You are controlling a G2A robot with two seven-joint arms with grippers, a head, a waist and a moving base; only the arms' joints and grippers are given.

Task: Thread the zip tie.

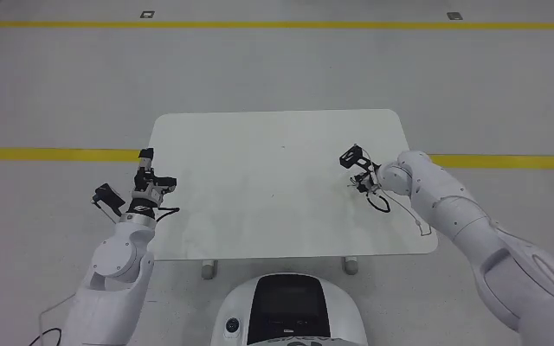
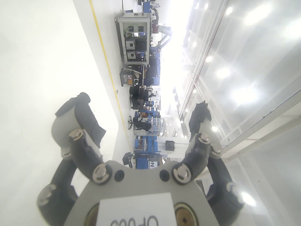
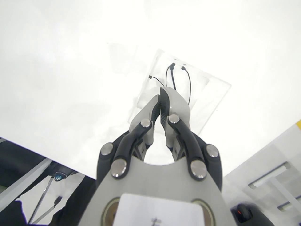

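Zip ties are on a clear tray [image 3: 211, 99] on the white table [image 1: 260, 190]: one looped zip tie [image 3: 167, 74], a second curved tie [image 3: 189, 83] just beside it, and a thin third tie [image 3: 156, 79] at the tray's edge. All are black and lie flat, near each other but not tangled as far as I can see.

Right gripper [image 3: 160, 99] hangs right over the tray with its fingers pressed together. The tips sit on top of the looped tie's tail. Can't tell if the strand is pinched between the pads or just passes under them.

Left gripper [image 2: 141, 103] is well apart from the tray, at the opposite table edge. Its fingers are spread wide and hold nothing.

Handling, judged:
- Ties are very light, thin, springy plastic. They bend easily and snap back, and are smooth, so they slip in the pads.
- They lie flat on a slick tray, so they are hard to pinch off and likely to skid.
- Best hold is the tail close to its tip with one gripper and the square head with the other. Too far back and the tail flexes and misses the slot.
- The tray itself looks light and may slide if pushed.

In the way: the two neighbour ties sit close enough to get dragged along. The tray rim is low and not much of a block. The table around the tray is bare white, and a yellow floor line [image 1: 277, 24] runs well beyond it.
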